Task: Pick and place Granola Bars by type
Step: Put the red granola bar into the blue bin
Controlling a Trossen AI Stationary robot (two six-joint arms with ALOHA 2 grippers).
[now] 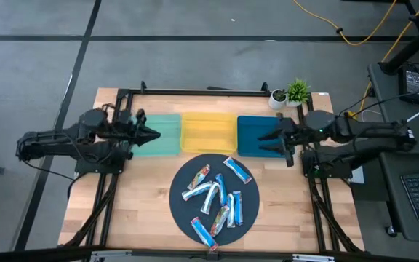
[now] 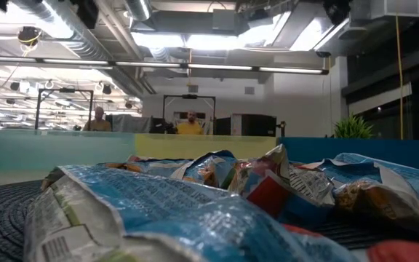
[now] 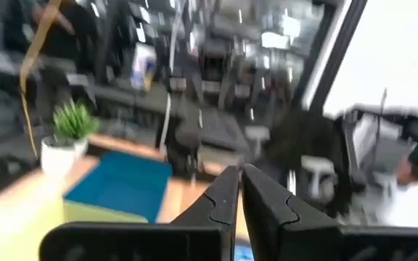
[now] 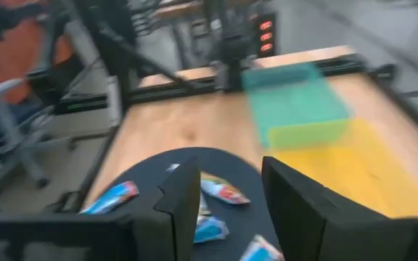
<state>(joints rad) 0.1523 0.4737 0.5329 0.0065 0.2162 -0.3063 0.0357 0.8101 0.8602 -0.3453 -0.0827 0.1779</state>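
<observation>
A light wooden bench [image 1: 144, 196] is seen from above, and along its far edge three shallow rectangular plastic trays are set side by side: a teal tray [image 1: 160, 135] toward the far left corner, a yellow tray [image 1: 208, 132] in the middle and a dark blue tray [image 1: 255, 135] toward the far right corner. Nearer the front edge, at the middle, a round dark woven mat [image 1: 182, 191] is laid, and on it all the small oblong foil-wrapped Granola Bars [image 1: 217, 196] are heaped together, blue, silver-white and red-brown ones mixed. No bar is seen in any tray, so the sorting is judged as not begun and every bar is left to be moved. The left gripper [image 1: 153, 133] is held high over the teal tray, arm stretched inward from the left edge, its fingers pressed together with nothing between. The right gripper [image 1: 265, 140] is held over the dark blue tray, tilted down toward the mat, its fingers spread apart and empty.
</observation>
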